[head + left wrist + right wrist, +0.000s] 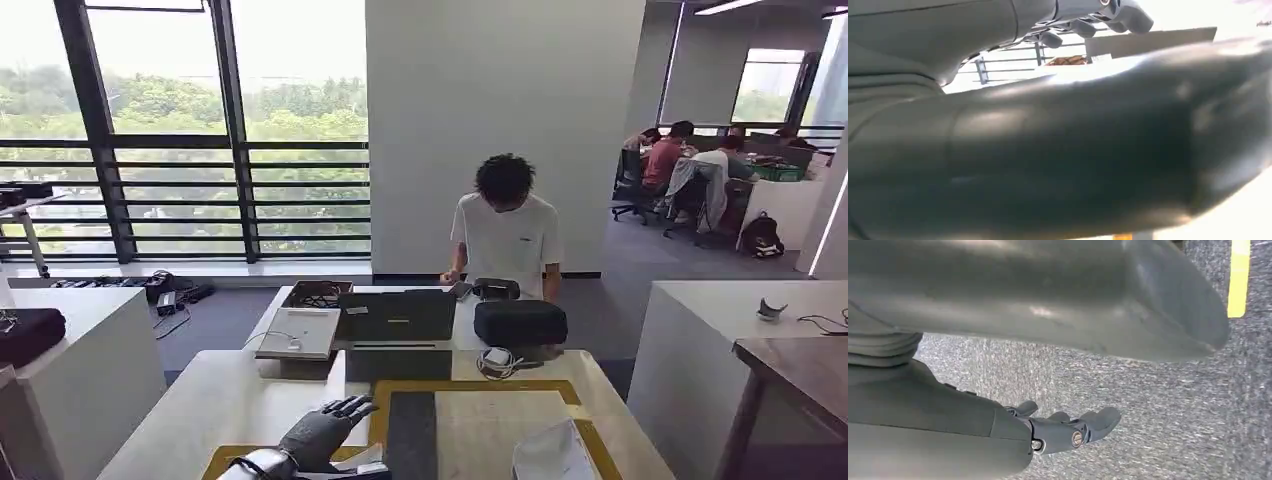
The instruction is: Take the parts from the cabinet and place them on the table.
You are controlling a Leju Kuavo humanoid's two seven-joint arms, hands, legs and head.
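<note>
At 7 o'clock over the table (230, 400): left hand (322, 432) empty, fingers spread | right hand (1068, 430) above grey carpet (1158, 410), fingers loosely apart, empty | white part (552, 452) at 5 o'clock on table | person (507, 235) at 12 o'clock.

White object on the surface
A pale, angular white object (553, 452) is seen lying on the surface (230, 400), upon its yellow-bordered mat (480, 388).
</note>
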